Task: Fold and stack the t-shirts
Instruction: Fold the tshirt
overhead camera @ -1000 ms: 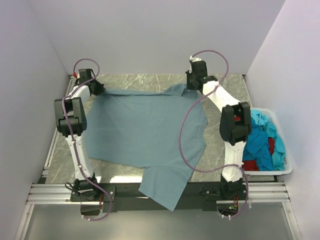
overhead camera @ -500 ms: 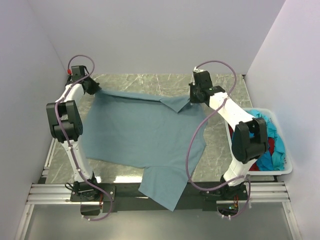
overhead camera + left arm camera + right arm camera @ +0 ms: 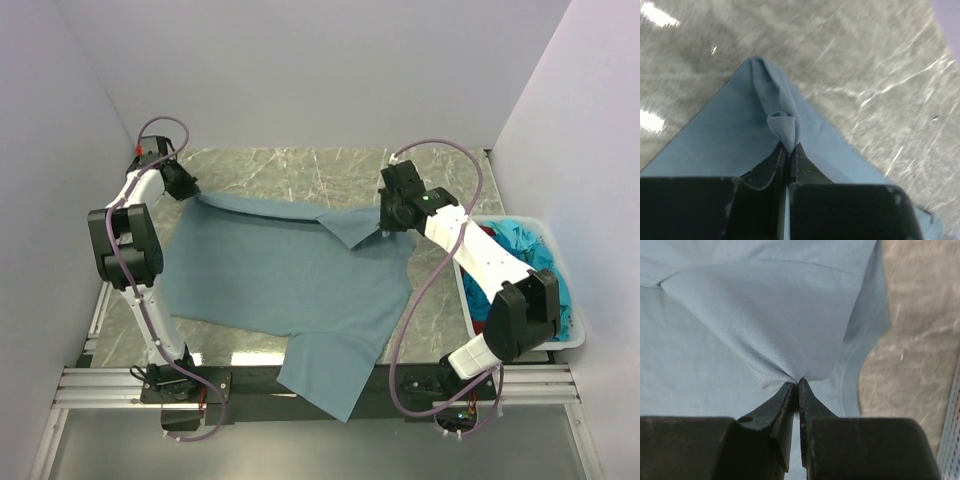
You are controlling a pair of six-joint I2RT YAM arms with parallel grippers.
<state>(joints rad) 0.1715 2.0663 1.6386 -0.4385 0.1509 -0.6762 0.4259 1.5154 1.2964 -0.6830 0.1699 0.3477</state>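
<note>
The grey-blue t-shirt [image 3: 285,270] lies spread on the marble table, one part hanging over the near edge. My left gripper [image 3: 188,190] is shut on its far left corner, which shows pinched in the left wrist view [image 3: 782,127]. My right gripper [image 3: 384,226] is shut on the far right part of the shirt [image 3: 790,340] and holds it folded back over the body. Turquoise-blue [image 3: 525,275] and dark red [image 3: 482,322] t-shirts lie piled in the bin at the right.
The white plastic bin [image 3: 575,335] stands at the table's right edge, close to my right arm. Bare marble table [image 3: 290,165] shows beyond the shirt's far edge. Grey walls close in the left, back and right sides.
The right gripper has drawn the shirt's far edge toward the near side. The right gripper moved nearer and carried its corner over the shirt body; the right arm swung out over the bin.
</note>
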